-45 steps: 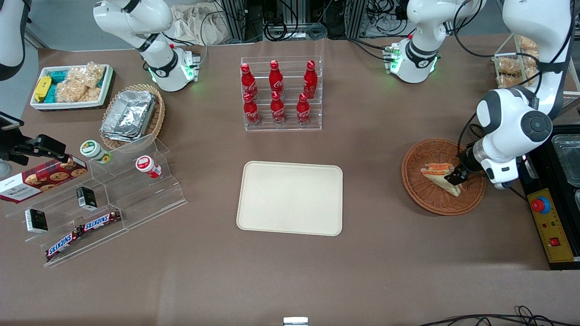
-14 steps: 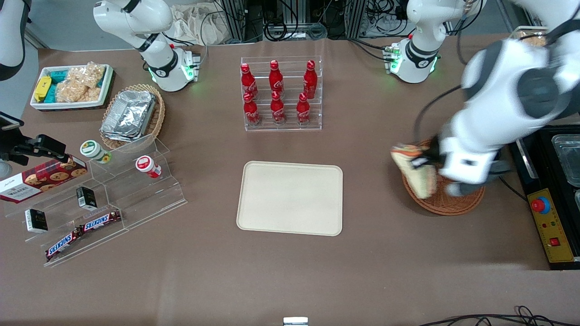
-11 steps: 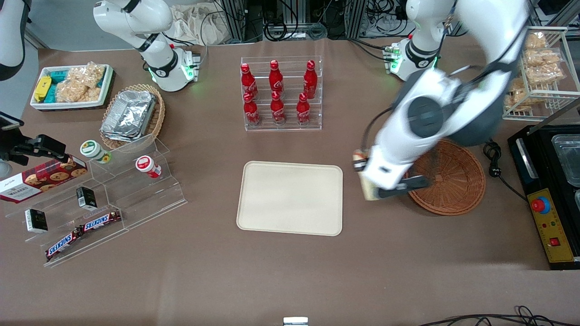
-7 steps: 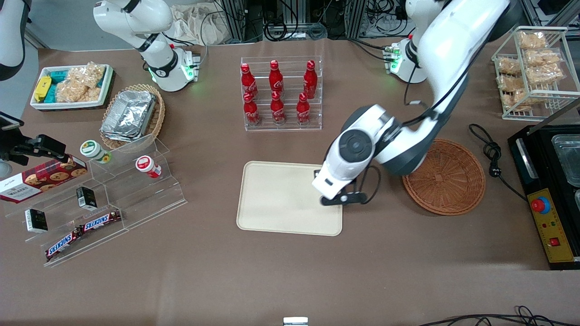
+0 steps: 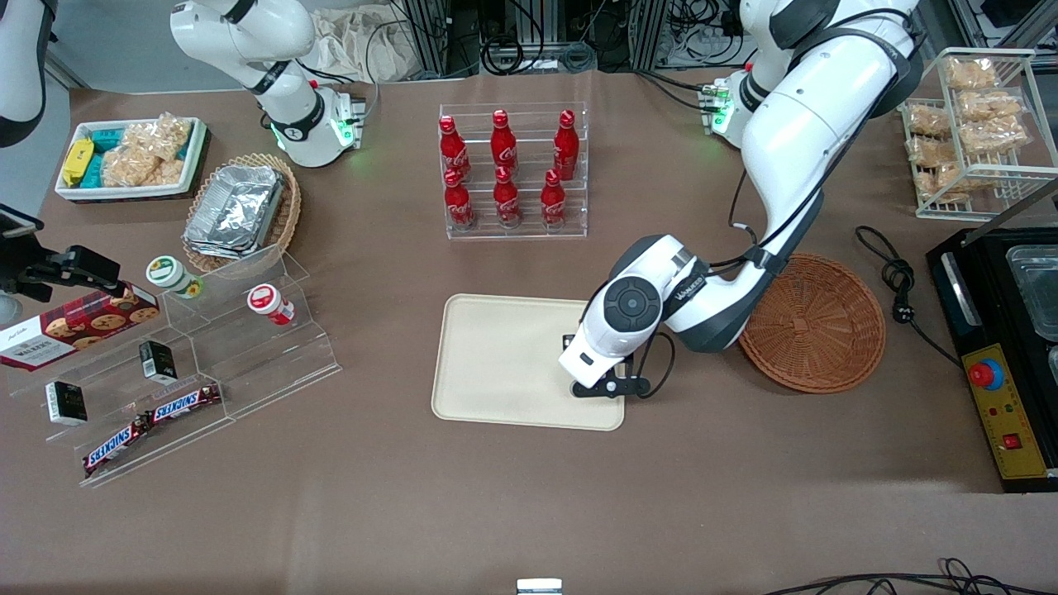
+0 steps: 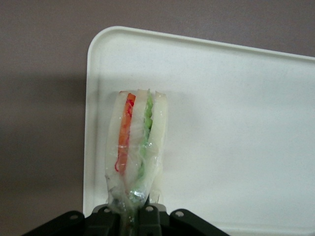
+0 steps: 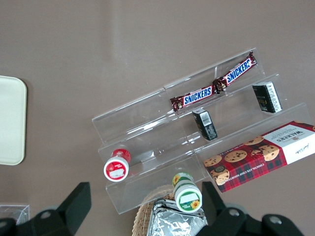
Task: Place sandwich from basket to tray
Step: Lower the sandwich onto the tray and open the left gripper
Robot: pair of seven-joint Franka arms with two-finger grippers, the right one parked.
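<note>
The sandwich (image 6: 138, 142) is a film-wrapped wedge of pale bread with orange-red and green layers. My left gripper (image 6: 133, 216) is shut on its narrow end. It hangs edge-on over the cream tray (image 6: 236, 123), close to one short rim; whether it touches the tray I cannot tell. In the front view the gripper (image 5: 583, 368) sits low over the tray (image 5: 504, 364), at the end nearest the basket, and the white wrist hides the sandwich. The reddish-brown wicker basket (image 5: 814, 322) lies beside the tray toward the working arm's end, with nothing in it.
A clear rack of red bottles (image 5: 512, 173) stands farther from the camera than the tray. A stepped acrylic shelf of snacks (image 5: 190, 355) and a foil-filled tan basket (image 5: 240, 211) lie toward the parked arm's end. A black control box (image 5: 1000, 397) and wire rack (image 5: 975, 124) flank the reddish-brown basket.
The gripper lifted the sandwich out of the basket and carried it sideways to above the tray, then sank lower. The basket is now bare.
</note>
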